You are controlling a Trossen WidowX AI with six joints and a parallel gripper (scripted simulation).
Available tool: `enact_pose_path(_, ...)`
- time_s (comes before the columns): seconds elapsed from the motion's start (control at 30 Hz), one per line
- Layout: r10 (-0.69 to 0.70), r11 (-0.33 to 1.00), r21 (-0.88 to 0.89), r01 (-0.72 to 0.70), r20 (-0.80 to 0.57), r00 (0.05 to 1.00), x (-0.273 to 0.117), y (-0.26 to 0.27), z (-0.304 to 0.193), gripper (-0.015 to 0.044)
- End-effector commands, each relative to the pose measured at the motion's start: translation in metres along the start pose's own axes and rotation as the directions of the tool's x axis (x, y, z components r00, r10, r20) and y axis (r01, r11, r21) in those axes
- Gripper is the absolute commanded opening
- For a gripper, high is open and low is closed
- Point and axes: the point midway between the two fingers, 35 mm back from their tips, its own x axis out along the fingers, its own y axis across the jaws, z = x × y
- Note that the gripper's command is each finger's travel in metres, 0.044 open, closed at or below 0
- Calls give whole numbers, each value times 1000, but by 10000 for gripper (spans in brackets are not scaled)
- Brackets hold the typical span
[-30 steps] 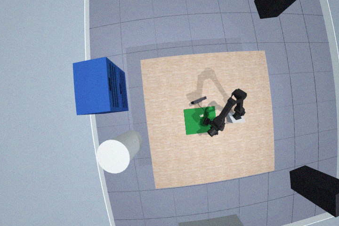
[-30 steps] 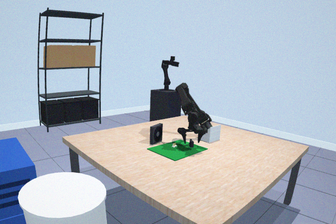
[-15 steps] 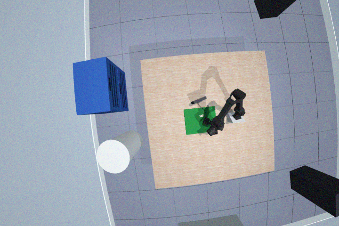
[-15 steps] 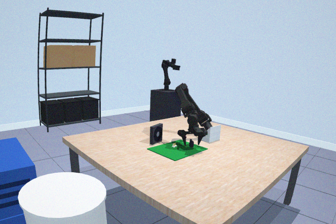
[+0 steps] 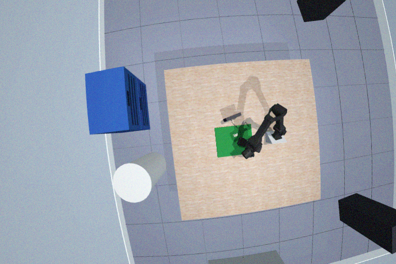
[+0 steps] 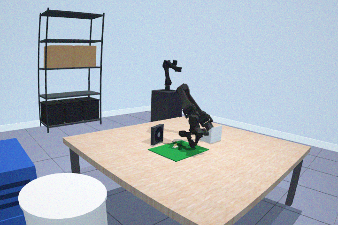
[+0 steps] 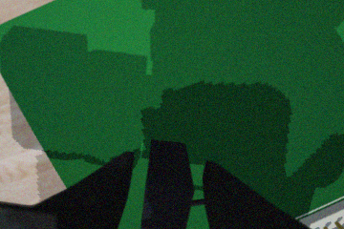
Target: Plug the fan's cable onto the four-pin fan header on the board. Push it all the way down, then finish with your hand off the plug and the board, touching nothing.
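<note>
Fingers (image 6: 197, 140) of ours stand part-open around the black plug (image 7: 166, 183), lower centre of the wrist view, gaps either side.

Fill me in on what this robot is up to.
The robot's gripper is low over the green board, its fingers either side of the fan cable's black plug; whether they grip it is unclear. The plug is off to one side of the white header, not plugged in.
</note>
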Motion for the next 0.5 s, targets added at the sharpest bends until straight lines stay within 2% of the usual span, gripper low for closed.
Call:
enact_pose_path(0.0, 0, 1000, 0, 0, 0, 1000, 0, 0, 0, 73)
enact_pose_path(0.1, 0, 1000, 0, 0, 0, 1000, 0, 0, 0, 0)
enact_pose_path(0.2, 0, 1000, 0, 0, 0, 1000, -3, 0, 0, 0)
enact_pose_path(0.33, 1, 1000, -5, -1, -4, 1000, -47, 0, 1, 0)
enact_pose_path(0.47, 1, 1000, -6, -1, -5, 1000, -50, 0, 1, 0)
